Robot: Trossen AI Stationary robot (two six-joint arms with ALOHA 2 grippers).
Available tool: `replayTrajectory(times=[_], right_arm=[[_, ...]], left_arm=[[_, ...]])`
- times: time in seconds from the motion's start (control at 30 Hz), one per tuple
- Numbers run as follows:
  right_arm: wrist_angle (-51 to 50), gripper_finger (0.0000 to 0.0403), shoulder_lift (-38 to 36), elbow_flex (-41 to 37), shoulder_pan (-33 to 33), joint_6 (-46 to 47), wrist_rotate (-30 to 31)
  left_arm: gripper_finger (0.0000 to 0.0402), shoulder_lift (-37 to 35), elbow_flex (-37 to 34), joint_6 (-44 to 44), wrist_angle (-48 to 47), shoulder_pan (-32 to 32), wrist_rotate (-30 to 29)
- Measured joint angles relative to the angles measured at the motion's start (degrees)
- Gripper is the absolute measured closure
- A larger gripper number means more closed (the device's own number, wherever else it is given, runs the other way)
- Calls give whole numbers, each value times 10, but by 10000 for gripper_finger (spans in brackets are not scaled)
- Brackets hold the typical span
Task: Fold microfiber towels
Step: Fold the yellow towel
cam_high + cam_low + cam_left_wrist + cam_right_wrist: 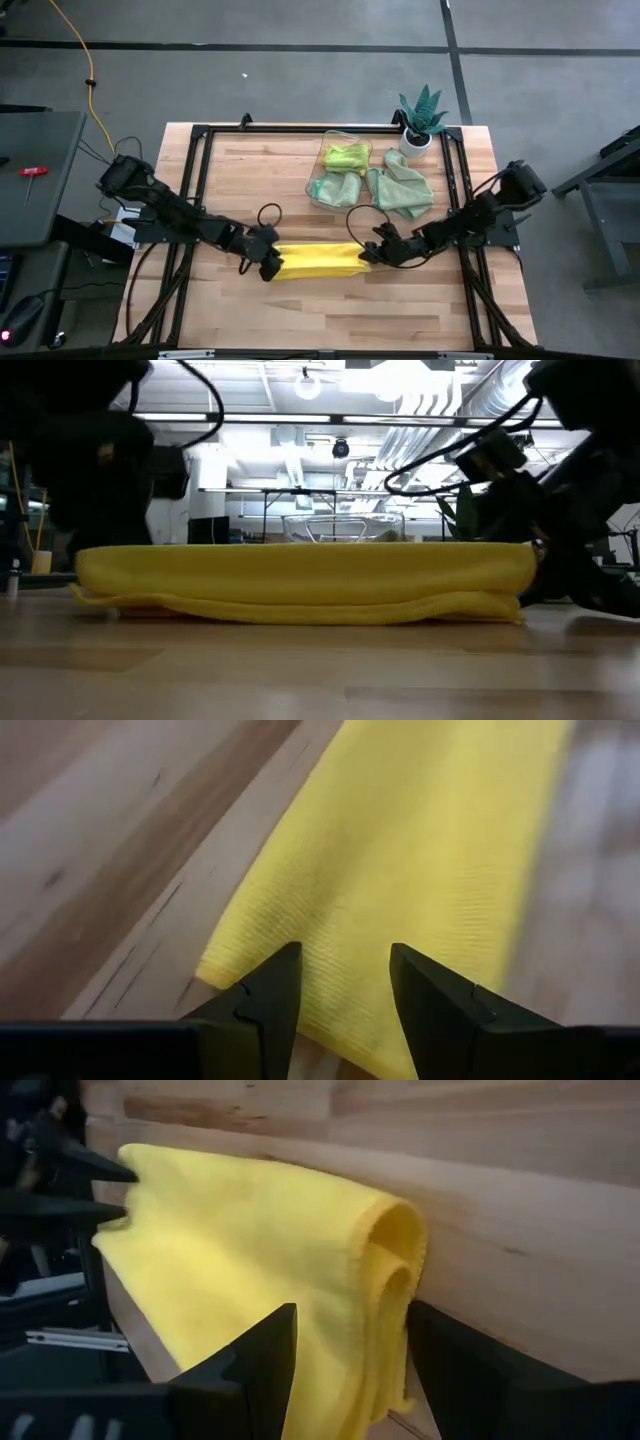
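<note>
High view: one yellow towel (315,261), folded into a long strip, lies on the wooden table (250,180) toward its near edge, between the two arms; left gripper (268,266) at its left end, right gripper (368,253) at its right end; a pale green towel (400,190) lies crumpled beside a clear bin (338,165), which holds a lime green towel (346,156) and a mint towel (330,188); a potted plant (420,118) stands at the far right corner. Low view: the strip (300,585) lies flat in layers, dark arms at either end. Left wrist view: fingers (268,995) spread, astride the strip's end, cloth (400,870) between them. Right wrist view: fingers (262,1355) spread around the rolled fold end (385,1280); whether they pinch it I cannot tell.
</note>
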Motion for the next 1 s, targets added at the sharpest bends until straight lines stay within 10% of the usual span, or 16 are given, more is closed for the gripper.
replayTrajectory(times=[0.37, 0.5, 0.63, 1.0], right_arm=[[-12, 221, 63, 69, -4, 2, 8], [-33, 279, 49, 66, -4, 6, 4], [-122, 385, 7, 64, -3, 1, 10], [-460, 399, -185, 69, -4, -1, -32]], left_arm=[[257, 48, 2, 6, 11, -17, -21], [257, 49, 2, 25, 12, -18, -30], [257, 32, 1, 57, 9, -9, -27], [257, -91, 5, 186, -60, 13, -79]])
